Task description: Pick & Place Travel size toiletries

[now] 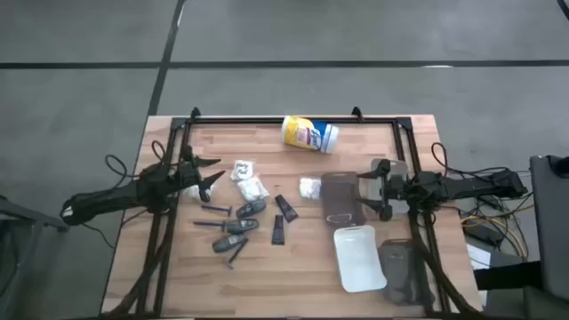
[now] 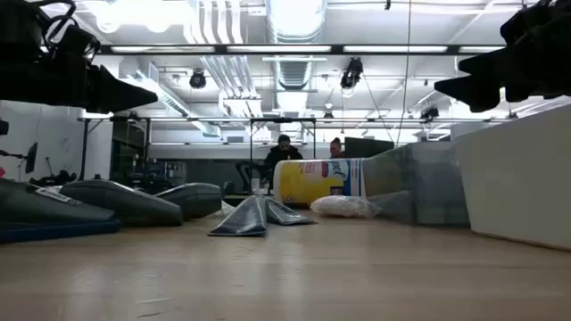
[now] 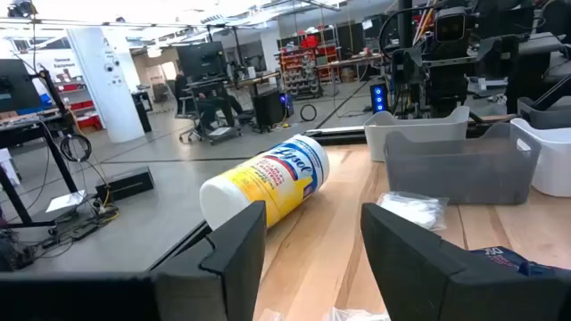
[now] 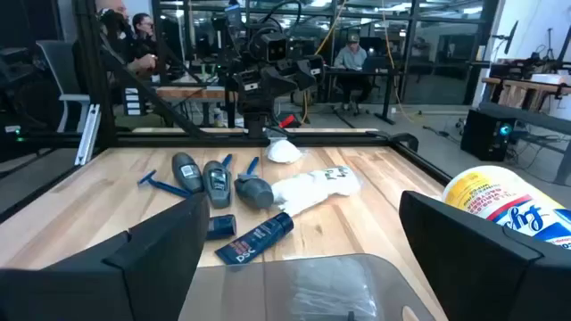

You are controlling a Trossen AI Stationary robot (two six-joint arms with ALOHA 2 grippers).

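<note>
From above: left jaws (image 1: 211,173) open and empty, three white packets (image 1: 252,188) just ahead of them, three grey tubes (image 1: 236,227) off to the side. Right jaws (image 1: 378,188) open wide over two clear trays (image 1: 342,206). Low view: one canister (image 2: 319,179) lying on the counter (image 2: 285,267).

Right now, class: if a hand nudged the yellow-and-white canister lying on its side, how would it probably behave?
The canister is a cylinder lying on its side on the bare wooden table, so it would probably roll rather than slide. Its glossy label looks smooth, perhaps slippery to pinch. It looks rigid, unlike the crinkly white packet, so unlikely to flop.
</note>
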